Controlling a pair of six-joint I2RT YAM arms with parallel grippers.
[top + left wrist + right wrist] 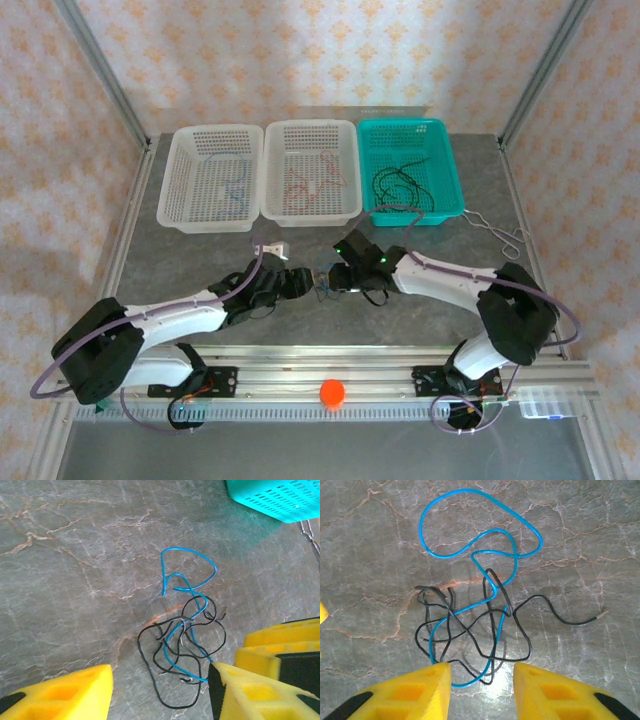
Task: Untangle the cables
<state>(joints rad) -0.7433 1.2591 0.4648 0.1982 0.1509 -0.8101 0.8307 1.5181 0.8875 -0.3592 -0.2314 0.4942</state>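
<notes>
Tangle of cables [470, 625]: one blue strand [480, 525] looped through several black strands [520, 630]. Lies flat on the grey marbled bench [200, 250], in front of the baskets and between the two arms. Sits apart from every basket.

Left fingers [303, 282]: spread apart, grasping nothing. Held low over the bench at the left side of the tangle. In the left wrist view, black loops lying in the gap between the two yellow tips. Contact with any strand: cannot be determined.

Right fingers [338, 280]: parted, clamping nothing. Held low at the right side of the tangle, facing the left fingers, tips near each other. In the right wrist view, lower blue loop passing through the gap, just beside the inner edge of one tip.

Along the far side of the bench, three baskets side by side:
- left white basket [215, 131], holding a blue strand;
- middle white basket [310, 125], holding red strands;
- teal basket [400, 123], holding black strands.

Pale grey-white cable: lying on the bench just right of the teal basket.
</notes>
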